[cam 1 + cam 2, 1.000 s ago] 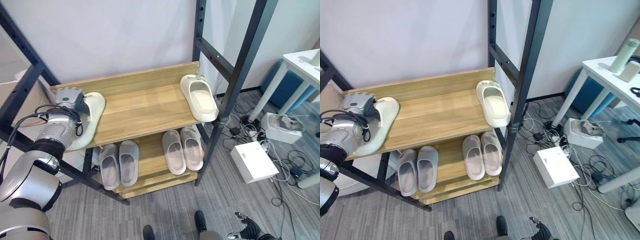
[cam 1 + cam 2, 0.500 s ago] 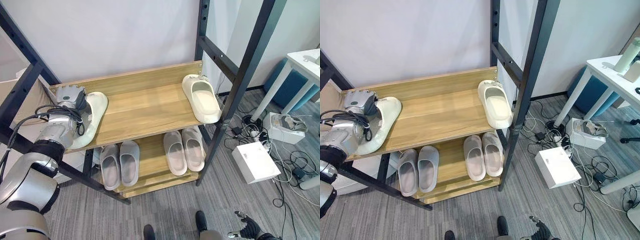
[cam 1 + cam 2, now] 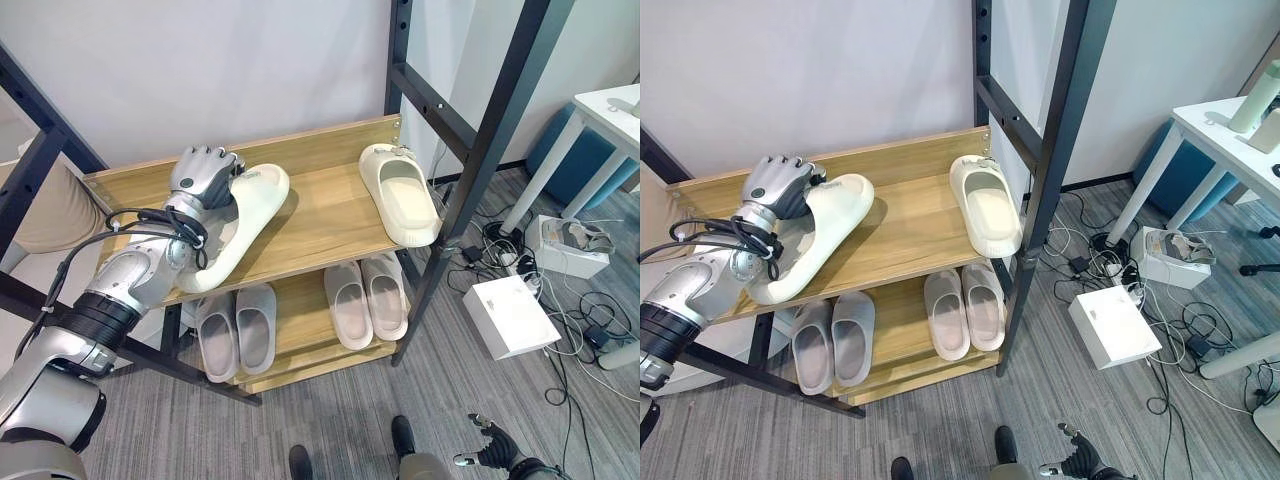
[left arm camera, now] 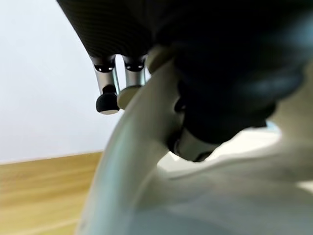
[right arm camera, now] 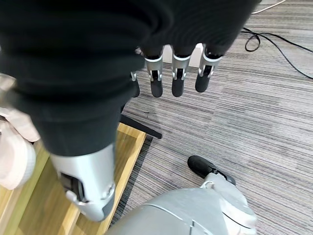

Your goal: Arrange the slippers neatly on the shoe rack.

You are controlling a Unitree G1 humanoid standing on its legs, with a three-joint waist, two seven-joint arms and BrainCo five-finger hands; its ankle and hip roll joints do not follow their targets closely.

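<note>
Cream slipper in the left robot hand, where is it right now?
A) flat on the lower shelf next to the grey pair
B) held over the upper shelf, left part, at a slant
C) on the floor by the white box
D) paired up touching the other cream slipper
B: the left robot hand is curled round the cream slipper over the left part of the upper shelf, apart from the other cream slipper.

We can read no text, label, number or sign anywhere. The slippers (image 3: 236,225), the rack (image 3: 320,215) and the white box (image 3: 510,316) on the floor show no legible print.
</note>
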